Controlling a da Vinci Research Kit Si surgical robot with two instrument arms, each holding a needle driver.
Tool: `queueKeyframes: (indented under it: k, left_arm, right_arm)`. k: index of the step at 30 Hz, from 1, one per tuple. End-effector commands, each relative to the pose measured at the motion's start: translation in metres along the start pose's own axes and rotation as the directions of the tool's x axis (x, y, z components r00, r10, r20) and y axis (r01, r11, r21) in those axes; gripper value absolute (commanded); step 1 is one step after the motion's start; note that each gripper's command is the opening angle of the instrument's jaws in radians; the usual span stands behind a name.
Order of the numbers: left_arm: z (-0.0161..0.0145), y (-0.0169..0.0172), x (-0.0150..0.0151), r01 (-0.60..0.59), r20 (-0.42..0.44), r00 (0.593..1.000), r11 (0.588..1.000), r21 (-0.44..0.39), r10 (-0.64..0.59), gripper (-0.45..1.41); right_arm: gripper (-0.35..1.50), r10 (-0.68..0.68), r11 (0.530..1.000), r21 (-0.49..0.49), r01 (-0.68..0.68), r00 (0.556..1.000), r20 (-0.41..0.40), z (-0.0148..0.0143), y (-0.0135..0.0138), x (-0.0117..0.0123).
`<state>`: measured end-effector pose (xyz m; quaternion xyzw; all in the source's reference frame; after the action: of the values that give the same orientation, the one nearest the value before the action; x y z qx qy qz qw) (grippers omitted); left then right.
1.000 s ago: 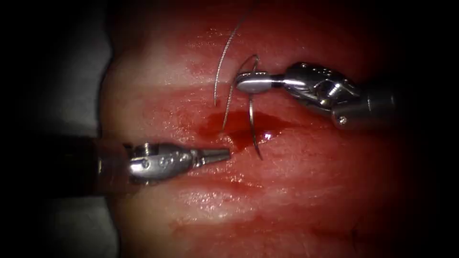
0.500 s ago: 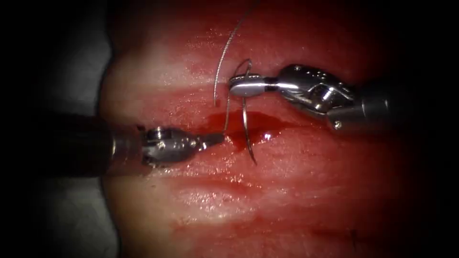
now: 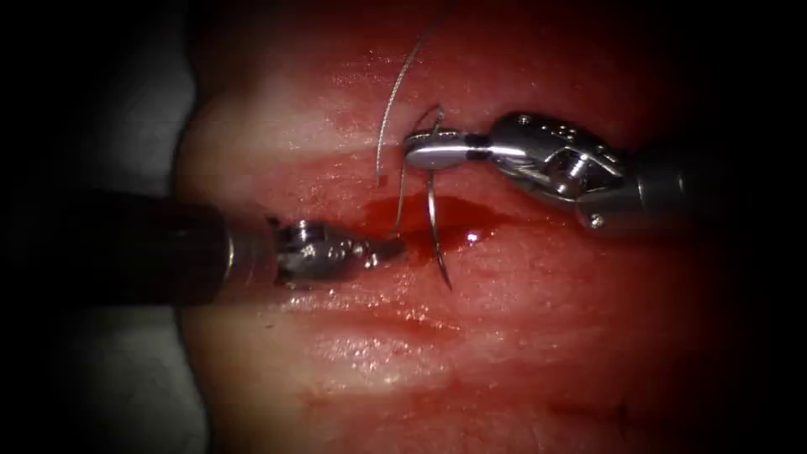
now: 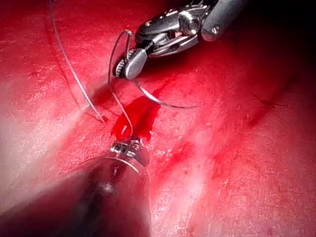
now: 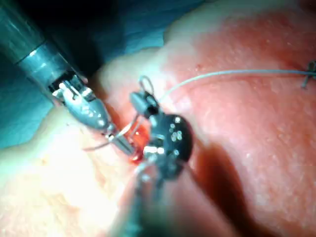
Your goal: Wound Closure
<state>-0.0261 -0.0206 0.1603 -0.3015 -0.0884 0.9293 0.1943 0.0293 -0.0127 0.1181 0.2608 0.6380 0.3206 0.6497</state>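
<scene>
Right gripper [image 3: 418, 150] clamping the needle [image 3: 434, 220] near its thread end, above the pool of red fluid [image 3: 429, 220]; curve hanging down across the cut [image 3: 471, 220], tip pointing low, just past the pool, lying over the tissue [image 3: 521, 336] and apparently free of it

Thread [image 3: 393, 105] looping off the needle's tail, arcing over and down; another strand left of the right gripper running into the tissue beside the cut; needle's own strand dropping into the red fluid

Left gripper [image 3: 393, 249] sitting at the pool's left edge, tip close to that strand; holding nothing judged from here, but open or closed: cannot tell

Having advanced rightward toward the pool over the last second; needle barely shifting

Judging progress: cut gaping, no finished stitches seen along it; closure looking early, most bites and all tying remaining
</scene>
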Motion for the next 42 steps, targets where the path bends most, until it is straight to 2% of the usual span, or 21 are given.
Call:
queueKeyframes:
  k: [1,10,23,27,29,32,33,34,35,37,42]
  left_arm:
    - [0.0009,0.0007,-0.0003,0.003,0.002,1.000,1.000,-0.003,-0.003,0.07]
    - [0.0013,-0.0011,-0.0007,-0.029,0.021,0.999,0.999,0.046,0.028,0.07]
    - [0.0021,-0.0033,-0.0014,-0.146,0.231,0.966,0.984,0.100,0.119,0.00]
    - [0.0028,-0.0031,-0.0022,-0.171,0.335,0.932,0.983,0.064,0.140,0.00]
    - [0.0029,-0.0030,-0.0023,-0.184,0.350,0.923,0.982,0.041,0.159,0.00]
    - [0.0030,-0.0026,-0.0024,-0.172,0.333,0.927,0.984,-0.035,0.174,0.07]
    - [0.0028,-0.0019,-0.0025,-0.147,0.299,0.938,0.982,-0.116,0.175,0.17]
    - [0.0028,-0.0019,-0.0025,-0.147,0.299,0.938,0.982,-0.116,0.175,0.17]
    - [0.0027,-0.0015,-0.0025,-0.137,0.282,0.943,0.979,-0.151,0.176,0.19]
    - [0.0019,0.0001,-0.0021,-0.119,0.234,0.955,0.960,-0.253,0.180,0.37]
    - [0.0002,0.0004,-0.0005,-0.131,0.185,0.965,0.952,-0.276,0.186,0.37]
  right_arm:
    - [-0.35,0.002,1.000,0.002,-0.002,1.000,0.001,0.0005,-0.0001,-0.0009]
    - [-0.35,-0.023,1.000,0.000,0.023,1.000,0.001,0.0006,-0.0001,-0.0010]
    - [-0.35,-0.049,0.999,-0.004,0.049,0.999,-0.001,0.0011,-0.0001,-0.0013]
    - [-0.35,-0.050,0.999,-0.001,0.050,0.999,-0.001,0.0012,-0.0002,-0.0014]
    - [-0.35,-0.051,0.999,-0.001,0.051,0.999,-0.001,0.0012,-0.0002,-0.0015]
    - [-0.35,-0.051,0.999,-0.002,0.051,0.999,-0.001,0.0012,-0.0001,-0.0015]
    - [-0.35,-0.051,0.999,-0.002,0.051,0.999,-0.001,0.0012,-0.0001,-0.0015]
    - [-0.35,-0.051,0.999,-0.002,0.051,0.999,-0.001,0.0012,-0.0001,-0.0015]
    - [-0.35,-0.058,0.998,-0.003,0.058,0.998,-0.001,0.0012,0.0000,-0.0016]
    - [-0.35,-0.106,0.994,0.001,0.106,0.994,-0.002,0.0016,0.0004,-0.0021]
    - [-0.35,-0.202,0.979,-0.018,0.201,0.979,-0.004,0.0028,0.0012,-0.0031]
